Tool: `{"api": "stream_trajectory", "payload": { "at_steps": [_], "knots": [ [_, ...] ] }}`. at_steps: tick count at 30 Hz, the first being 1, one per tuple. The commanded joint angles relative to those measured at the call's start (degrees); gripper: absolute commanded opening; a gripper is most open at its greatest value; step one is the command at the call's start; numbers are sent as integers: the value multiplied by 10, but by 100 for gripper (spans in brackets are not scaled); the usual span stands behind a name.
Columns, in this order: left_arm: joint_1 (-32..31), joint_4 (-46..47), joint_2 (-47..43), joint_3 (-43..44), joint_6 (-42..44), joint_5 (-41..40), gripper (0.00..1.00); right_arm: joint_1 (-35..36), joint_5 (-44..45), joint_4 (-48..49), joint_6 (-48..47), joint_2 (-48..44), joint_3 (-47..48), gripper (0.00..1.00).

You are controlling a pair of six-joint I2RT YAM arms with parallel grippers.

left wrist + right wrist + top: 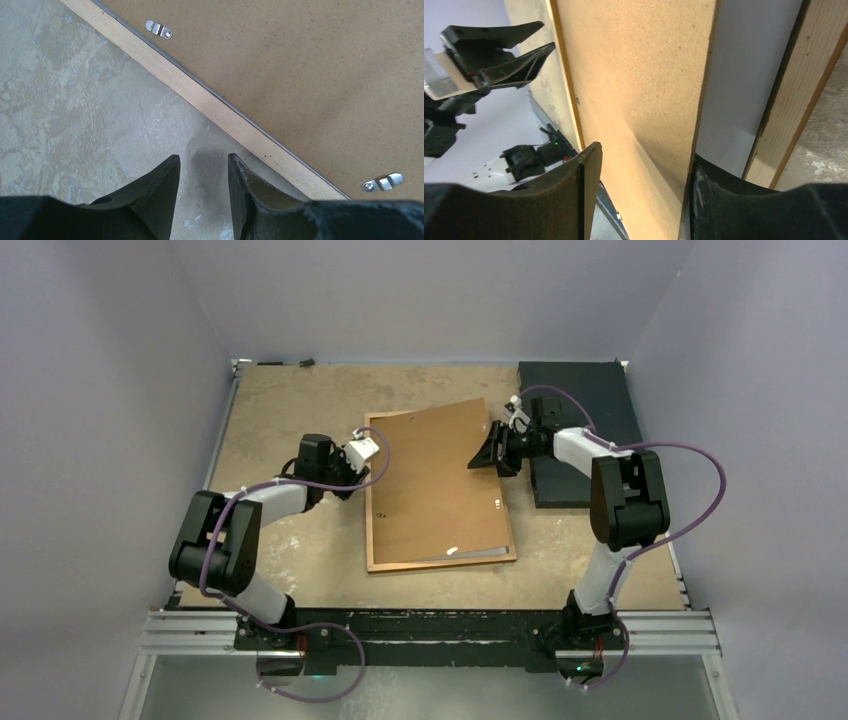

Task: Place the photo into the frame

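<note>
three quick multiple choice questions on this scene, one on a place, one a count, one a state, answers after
1. Where does the black slab lie?
A. far right corner of the table
B. between the arm bases
C. under the left arm

2. How many metal clips show in the left wrist view?
A. none
B. two
C. five

3. How is the left gripper?
A. shut on a clip
B. shut, empty
C. open, empty

Answers:
1. A, the top view shows it there.
2. B, both sit beside the frame edge.
3. C, only bare table shows between its fingers.
</note>
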Motion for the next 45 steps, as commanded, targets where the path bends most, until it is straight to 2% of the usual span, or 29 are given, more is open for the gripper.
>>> {"api": "stream_trajectory", "payload": {
  "at_steps": [1,6,8,9,10,19,27,31,37,40,42,45],
  "knots": [
    [-3,6,-21,5,1,-1,38,19,62,-25,-20,-13,33,61],
    [-2,3,-28,1,4,-6,38,43,141,-67,-39,-5,63,74],
    [-2,2,-29,1,6,-8,37,47,154,-65,-38,-10,61,85],
    [-2,2,-29,2,6,-9,37,48,164,-66,-36,-12,59,96],
    [-2,2,-29,2,6,-10,37,49,176,-69,-39,-15,60,98],
    [-2,-3,-28,4,8,-11,36,82,314,-124,-53,-24,89,99],
    [-2,-8,-28,7,5,-14,35,97,349,-135,-56,-28,100,99],
    [-1,-27,-31,16,-3,-14,35,102,383,-129,-56,-59,106,99],
    [8,-68,-37,42,-33,0,44,139,431,-63,-49,-133,81,99],
    [15,-107,-43,60,-42,15,46,151,419,-70,-36,-144,68,99],
    [17,-117,-51,64,-41,19,46,156,402,-64,-22,-163,34,90],
    [17,-122,-62,63,-37,21,46,165,385,-56,10,-213,-52,55]
  ]
}}
